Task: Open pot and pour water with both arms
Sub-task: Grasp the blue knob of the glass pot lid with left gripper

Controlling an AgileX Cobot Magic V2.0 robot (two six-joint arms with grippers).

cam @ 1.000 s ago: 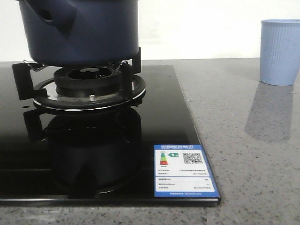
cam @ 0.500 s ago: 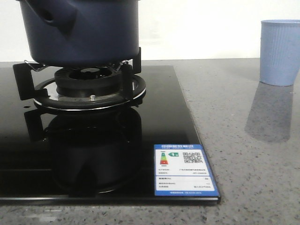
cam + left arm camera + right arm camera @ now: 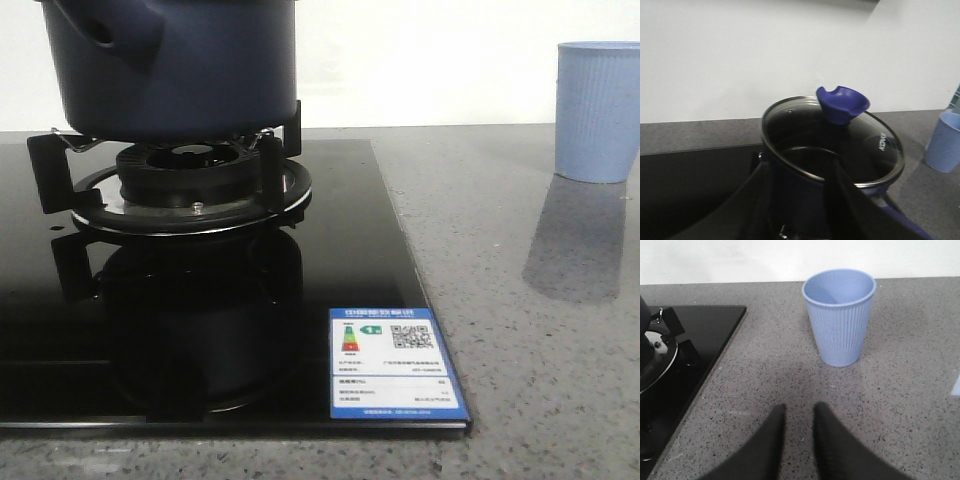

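The dark navy pot (image 3: 200, 70) sits on the burner at the far left, its handle lug (image 3: 100, 30) towards me. In the left wrist view the pot (image 3: 805, 200) carries a glass lid (image 3: 875, 155) with a blue knob (image 3: 842, 104). My left gripper (image 3: 799, 167) is slightly open and empty, short of the pot. My right gripper (image 3: 799, 410) is slightly open and empty, low over the counter, short of the light blue ribbed cup (image 3: 840, 320). Neither gripper shows in the front view.
The black glass stove top (image 3: 380, 260) with its burner trivet (image 3: 190, 190) and a blue label sticker (image 3: 395, 365) fills the left half. The cup (image 3: 598, 110) stands on the grey speckled counter (image 3: 520, 300) at the far right. A white wall is behind.
The pot and the trivet under it have not moved. The cup has not moved.
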